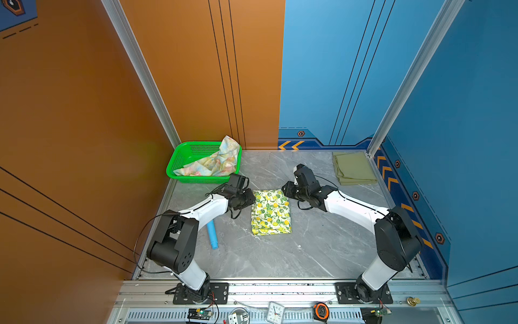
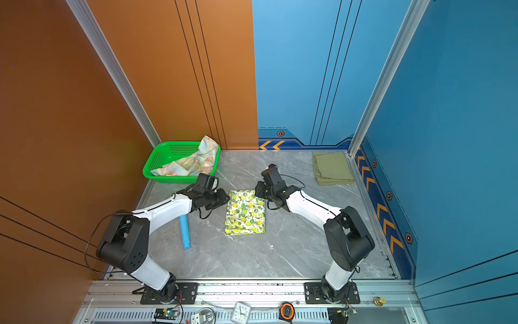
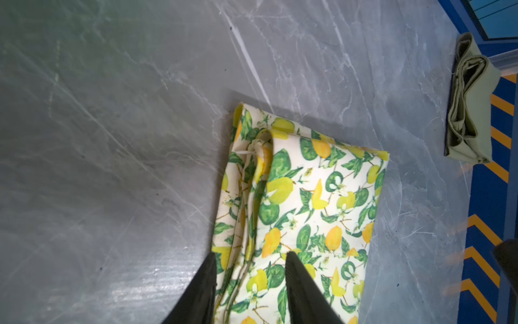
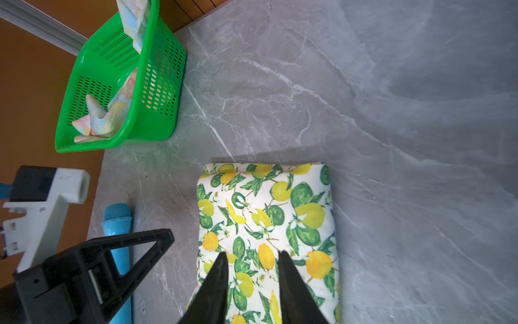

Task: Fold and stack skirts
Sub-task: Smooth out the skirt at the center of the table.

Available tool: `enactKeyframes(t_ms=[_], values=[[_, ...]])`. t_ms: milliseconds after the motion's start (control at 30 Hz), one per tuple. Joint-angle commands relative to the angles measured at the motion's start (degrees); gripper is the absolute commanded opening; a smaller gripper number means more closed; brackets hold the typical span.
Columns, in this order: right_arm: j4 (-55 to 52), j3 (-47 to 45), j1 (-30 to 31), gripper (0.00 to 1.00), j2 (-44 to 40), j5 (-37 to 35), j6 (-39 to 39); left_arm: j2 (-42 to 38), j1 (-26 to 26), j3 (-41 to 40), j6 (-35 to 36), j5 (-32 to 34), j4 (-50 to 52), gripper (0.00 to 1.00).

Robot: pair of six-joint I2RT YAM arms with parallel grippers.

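Two of the three skirts look folded to me, so I'd call this roughly the halfway mark.

The lemon skirt [image 1: 271, 212] is a tidy rectangle on the counter [image 1: 308, 246], sitting right between the two claws with its far end under both of them. The left claw [image 3: 251, 254] is partway open. In its wrist view it straddles the layered side edge of the cloth, and as far as I can see nothing is pinched. The right claw [image 4: 252, 252] has a slightly narrower gap and hovers over the top layer, also gripping nothing. I can't tell whether either one actually touches the fabric.

The olive skirt [image 1: 353, 168] is folded too, well apart from the right claw, out past it in the far corner. The pastel skirt [image 1: 213, 164] is the leftover. It's a crumpled heap in the green basket [image 1: 179, 157] just beyond the left claw, with one corner poking up over the rim. A blue toy mic [image 1: 212, 234] lies back under the left arm, not part of the job.

My guess at what's left: get the lemon one onto the olive one, since nothing is stacked yet, then pull out the pastel one, fold it and add it on top. The lemon layers fan out a bit on the left claw's side, so the fold might slip open when it's lifted.
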State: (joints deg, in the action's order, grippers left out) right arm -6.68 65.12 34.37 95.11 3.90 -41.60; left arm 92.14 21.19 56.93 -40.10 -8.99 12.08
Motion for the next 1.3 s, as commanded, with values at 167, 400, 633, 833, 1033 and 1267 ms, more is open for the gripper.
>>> enactKeyframes(t_ms=[167, 400, 633, 833, 1033, 1267], values=[[-3.3, -3.4, -1.7, 0.38, -3.1, -0.9, 2.2, 3.0, 5.7, 8.7, 6.8, 8.8, 10.8, 0.55], [-3.8, -3.6, -1.7, 0.41, -3.8, -0.8, 2.5, 6.6, 8.5, 10.6, 8.7, 17.3, 16.4, 0.64], [-3.8, -3.9, -1.6, 0.42, -3.7, -1.0, 2.2, 10.6, 9.2, 11.0, 9.3, 18.3, 16.7, 0.63], [-4.0, -3.8, -1.4, 0.41, -3.5, -0.9, 2.2, 14.8, 10.5, 12.0, 8.9, 17.9, 15.5, 0.60], [-4.5, -3.9, -1.3, 0.41, -3.2, -1.1, 2.5, 15.8, 10.6, 11.3, 7.9, 16.0, 12.9, 0.42], [-5.1, -3.9, -0.9, 0.41, -1.9, -1.7, 3.6, 13.0, 8.8, 6.5, 7.1, 12.5, 8.5, 0.14]])
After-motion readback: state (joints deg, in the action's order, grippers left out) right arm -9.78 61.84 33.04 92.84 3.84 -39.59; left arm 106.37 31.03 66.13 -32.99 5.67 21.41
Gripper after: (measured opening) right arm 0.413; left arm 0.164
